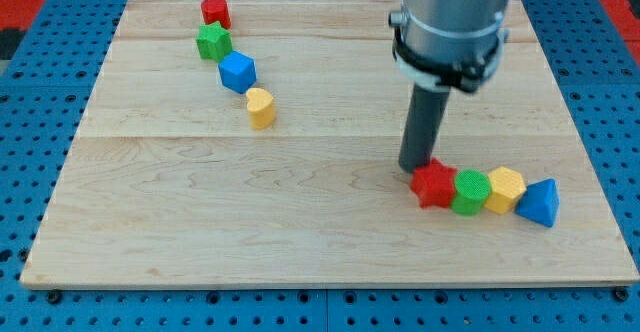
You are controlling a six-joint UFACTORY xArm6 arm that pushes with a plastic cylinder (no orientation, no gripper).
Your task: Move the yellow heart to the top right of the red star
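progress nil: yellow heart (pixel 260 107) well apart, up-left of red star (pixel 433 184); tool tip (pixel 413 167) touching star's upper-left edge, gripping nothing. whole push left.

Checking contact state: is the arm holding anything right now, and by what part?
Nothing held. My tip sits against the red star's upper-left edge; the yellow heart lies apart.
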